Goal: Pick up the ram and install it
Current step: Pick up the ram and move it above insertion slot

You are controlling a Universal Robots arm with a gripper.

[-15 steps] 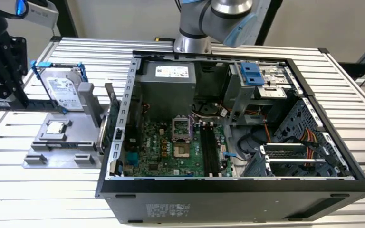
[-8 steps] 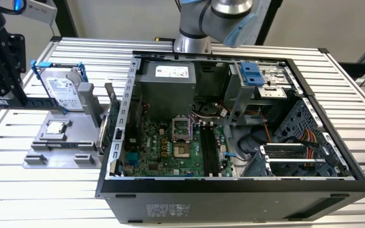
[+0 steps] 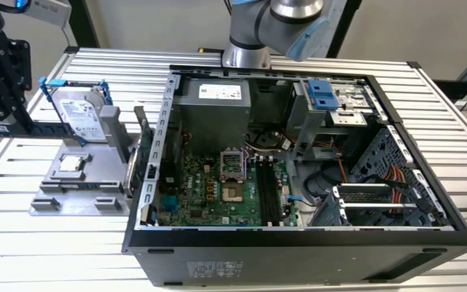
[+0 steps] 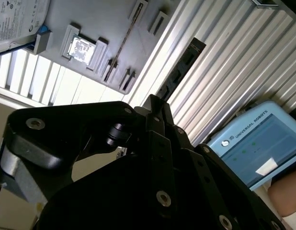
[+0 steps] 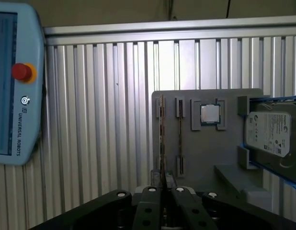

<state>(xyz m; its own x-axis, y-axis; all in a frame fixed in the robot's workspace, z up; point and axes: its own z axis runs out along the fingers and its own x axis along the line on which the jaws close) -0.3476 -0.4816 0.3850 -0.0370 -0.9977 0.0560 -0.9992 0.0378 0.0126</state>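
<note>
One ram (image 5: 161, 136) stands on its long edge in a slot of the grey fixture (image 5: 229, 158), beside an empty slot pair. In the exterior view this ram is a dark strip behind the empty slot pair. In the second wrist view this ram (image 4: 125, 40) is a thin line across the fixture. My gripper (image 3: 27, 121) hangs high at the exterior view's left, above and apart from the fixture. Its black fingers (image 5: 150, 203) are drawn together and hold another ram. In the second wrist view, the held ram is a narrow black bar. The dark memory slots (image 3: 267, 188) lie on the motherboard (image 3: 205, 188).
The open computer case (image 3: 298, 237) stands in the middle of the slatted table (image 3: 47, 255). On the fixture sit a processor chip (image 5: 210, 114) and a silver hard drive (image 5: 270, 134) in a blue bracket. A teach pendant (image 5: 16, 86) lies on the table. The arm's base (image 3: 250, 36) is behind the case.
</note>
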